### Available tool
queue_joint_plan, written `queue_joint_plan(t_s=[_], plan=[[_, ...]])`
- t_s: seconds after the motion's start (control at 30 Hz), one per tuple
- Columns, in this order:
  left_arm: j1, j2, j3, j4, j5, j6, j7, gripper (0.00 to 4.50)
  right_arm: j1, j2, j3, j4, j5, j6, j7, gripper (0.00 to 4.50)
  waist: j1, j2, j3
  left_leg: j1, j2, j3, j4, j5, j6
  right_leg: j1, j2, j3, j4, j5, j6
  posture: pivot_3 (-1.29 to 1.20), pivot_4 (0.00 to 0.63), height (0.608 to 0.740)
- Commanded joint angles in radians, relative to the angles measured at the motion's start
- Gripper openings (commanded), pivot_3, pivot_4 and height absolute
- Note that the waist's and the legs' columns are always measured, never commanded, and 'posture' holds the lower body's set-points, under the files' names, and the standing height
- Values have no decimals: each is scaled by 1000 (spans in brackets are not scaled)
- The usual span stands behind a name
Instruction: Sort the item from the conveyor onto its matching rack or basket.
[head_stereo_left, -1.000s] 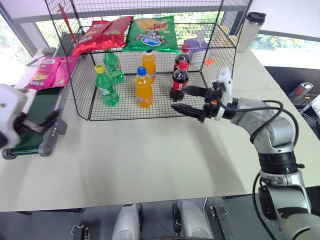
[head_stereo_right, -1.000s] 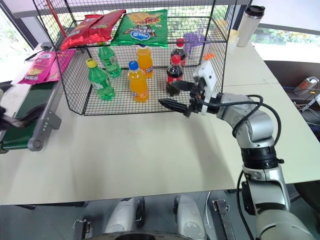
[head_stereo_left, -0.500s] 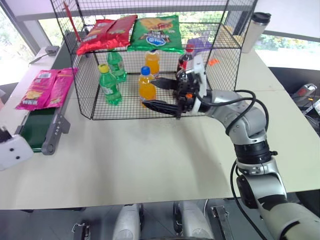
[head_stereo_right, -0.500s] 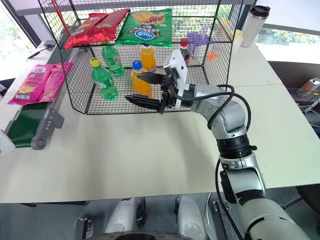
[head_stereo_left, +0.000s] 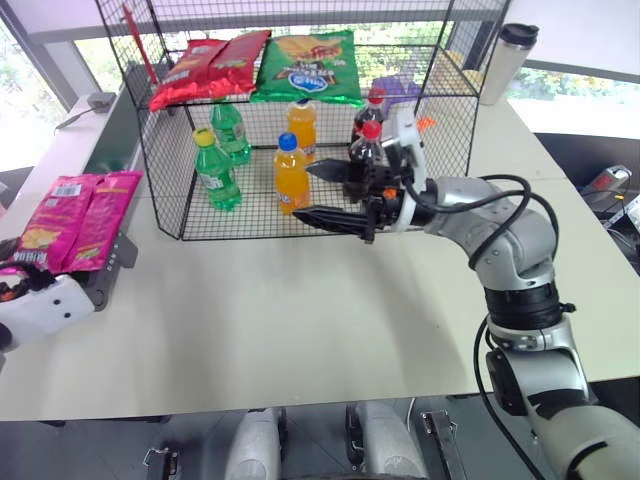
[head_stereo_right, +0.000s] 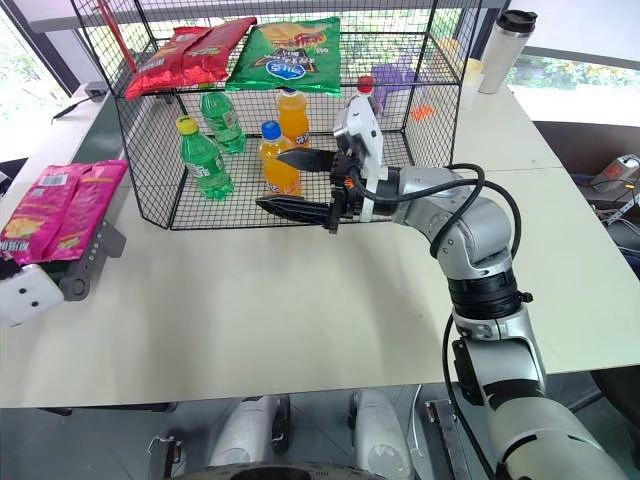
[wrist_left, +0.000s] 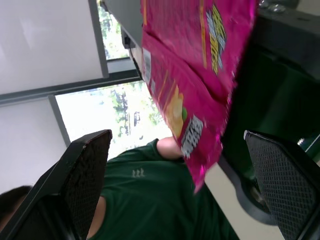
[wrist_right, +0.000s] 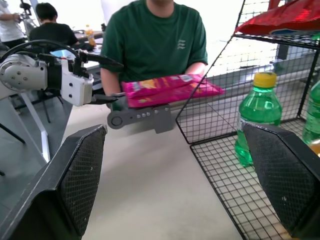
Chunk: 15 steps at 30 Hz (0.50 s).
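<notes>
Two grippers are in play, and taking the conveyor (head_stereo_left: 105, 280) as the marker, the left gripper (wrist_right: 102, 80) waits just off its rounded roller end, jaws spread wide with nothing between them. The magenta chip bag (head_stereo_left: 70, 218) lies flat on the belt right at that end, its near edge stopping a little short of the roller and facing the open jaws, close but not yet between them. To do the pick well, I would judge it best to slide one finger under the near edge and the other over it, then close gently so the glossy film does not slip out. Well to the right of the conveyor stands the black wire cage (head_stereo_left: 160, 190), and the right gripper (head_stereo_left: 335, 192) hovers before its front face, jaws apart and holding nothing.
</notes>
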Motion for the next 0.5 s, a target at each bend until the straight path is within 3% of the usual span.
queue_joint_plan(t_s=[0.03, 0.47, 0.5], plan=[[-27, 8, -13, 18, 22, -11, 15, 4420, -1, -7, -26, -52, 17, -5, -14, 4500, 0, 0, 0, 0, 0, 0, 0, 0, 0, 0, 0, 0, 0, 0, 0, 0, 150, 740], [-176, 12, -146, 148, 66, -21, 74, 4420, 20, -29, -22, -74, -1, -16, -45, 4500, 2, 0, 0, 0, 0, 0, 2, 0, 0, 0, 0, 0, 2, 2, 3, 0, 150, 740], [-182, 14, -151, 152, 67, -24, 76, 3880, 21, -32, -21, -75, -4, -19, -45, 4500, 2, 0, 0, 0, 0, 0, 2, 0, 0, 0, 0, 0, 2, 2, 3, 0, 150, 740]])
